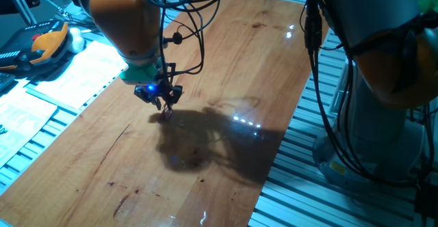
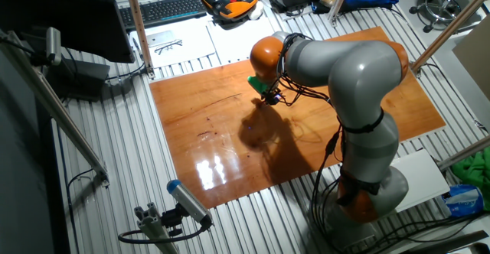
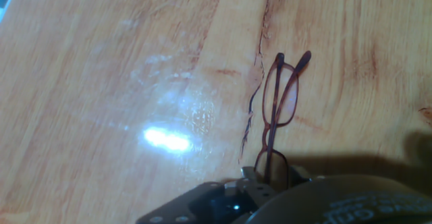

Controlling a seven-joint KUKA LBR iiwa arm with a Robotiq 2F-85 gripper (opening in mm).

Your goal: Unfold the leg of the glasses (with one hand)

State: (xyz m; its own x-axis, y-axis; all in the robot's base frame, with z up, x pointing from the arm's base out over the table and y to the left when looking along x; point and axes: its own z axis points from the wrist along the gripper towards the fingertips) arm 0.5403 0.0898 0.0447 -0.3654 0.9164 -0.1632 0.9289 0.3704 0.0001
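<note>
The glasses (image 3: 280, 96) are a thin reddish-brown wire pair. In the hand view they stick out from between my fingers over the wooden table top (image 3: 101, 82). Two thin bars end close together at the far end, and a lens rim sits at my fingertips. My gripper (image 3: 270, 175) is part open around the near end of the frame. In one fixed view the black gripper (image 1: 163, 100) with its blue light hangs low over the table, with the glasses (image 1: 165, 113) as a small reddish speck just below it. In the other fixed view the gripper (image 2: 271, 98) is small, and the glasses cannot be made out.
Papers (image 1: 65, 76), an orange-and-black device (image 1: 41, 46) and metal slats lie left of the wooden table top (image 1: 205, 172). My own bulky arm base (image 1: 383, 83) stands at the right. A keyboard (image 2: 164, 8) and printed sheets lie beyond the table's far edge.
</note>
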